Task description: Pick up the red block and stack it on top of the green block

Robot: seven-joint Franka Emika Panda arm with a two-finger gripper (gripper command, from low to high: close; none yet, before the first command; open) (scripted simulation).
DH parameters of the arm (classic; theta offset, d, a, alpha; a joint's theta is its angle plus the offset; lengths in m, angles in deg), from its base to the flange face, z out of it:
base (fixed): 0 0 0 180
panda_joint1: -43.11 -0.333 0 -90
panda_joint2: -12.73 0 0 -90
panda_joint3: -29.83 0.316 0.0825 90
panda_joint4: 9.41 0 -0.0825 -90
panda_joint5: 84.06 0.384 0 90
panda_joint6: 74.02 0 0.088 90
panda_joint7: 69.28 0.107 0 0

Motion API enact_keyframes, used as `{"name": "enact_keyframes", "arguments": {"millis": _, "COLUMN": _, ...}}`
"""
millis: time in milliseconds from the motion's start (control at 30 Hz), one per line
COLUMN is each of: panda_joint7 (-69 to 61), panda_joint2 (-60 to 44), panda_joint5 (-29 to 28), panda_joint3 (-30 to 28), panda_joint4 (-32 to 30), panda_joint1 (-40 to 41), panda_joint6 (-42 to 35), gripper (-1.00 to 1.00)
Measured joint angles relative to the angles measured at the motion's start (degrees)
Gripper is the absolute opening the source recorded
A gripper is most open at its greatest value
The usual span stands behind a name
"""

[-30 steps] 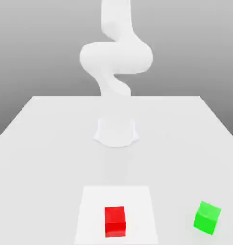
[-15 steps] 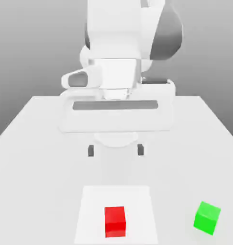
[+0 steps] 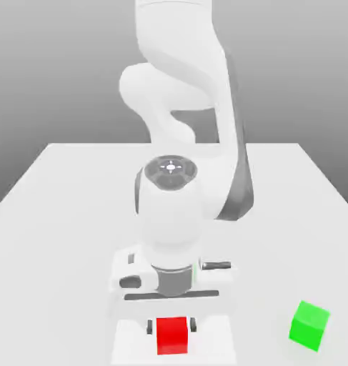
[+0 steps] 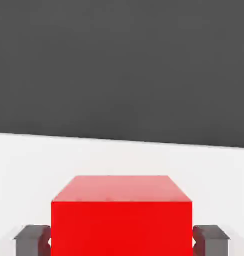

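Observation:
The red block [image 3: 171, 336] rests on a white square patch near the table's front edge. My gripper [image 3: 171, 327] is down around it, open, with one dark finger [image 3: 150, 327] on each side of the cube and only a narrow gap to its faces. In the hand view the red block [image 4: 121, 215] sits between the fingertips [image 4: 31, 240], whose inner edges lie very close to its sides. The green block [image 3: 309, 325] lies apart from the gripper at the exterior view's right, turned slightly on the table.
The white patch [image 3: 133, 347] lies under the red block. The arm's white body [image 3: 178, 207] rises over the middle of the white table [image 3: 55, 214]. Bare table separates the two blocks.
The hand has come down from above the middle of the table to the red block, and its fingers now straddle the cube. Neither block has moved.

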Motion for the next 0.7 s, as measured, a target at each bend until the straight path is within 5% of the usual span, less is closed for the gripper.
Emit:
{"name": "enact_keyframes", "arguments": {"millis": 267, "panda_joint7": 0.42, "panda_joint2": 8.60, "panda_joint5": -0.51, "panda_joint3": -0.07, "panda_joint4": -1.27, "panda_joint1": -0.20, "panda_joint6": -7.34, "gripper": -1.00}}
{"name": "enact_keyframes", "arguments": {"millis": 500, "panda_joint7": 5.37, "panda_joint2": 10.89, "panda_joint5": -3.16, "panda_joint3": 9.28, "panda_joint4": 2.60, "panda_joint1": -10.87, "panda_joint6": -13.65, "gripper": -1.00}}
{"name": "enact_keyframes", "arguments": {"millis": 633, "panda_joint7": 9.34, "panda_joint2": 3.97, "panda_joint5": -7.26, "panda_joint3": 11.01, "panda_joint4": 5.32, "panda_joint1": -16.35, "panda_joint6": -9.66, "gripper": -1.00}}
{"name": "enact_keyframes", "arguments": {"millis": 667, "panda_joint7": 9.94, "panda_joint2": 2.32, "panda_joint5": -8.03, "panda_joint3": 10.66, "panda_joint4": 5.52, "panda_joint1": -16.92, "panda_joint6": -8.24, "gripper": 1.00}}
{"name": "enact_keyframes", "arguments": {"millis": 700, "panda_joint7": 9.94, "panda_joint2": 2.32, "panda_joint5": -8.03, "panda_joint3": 10.66, "panda_joint4": 5.52, "panda_joint1": -16.92, "panda_joint6": -8.24, "gripper": 1.00}}
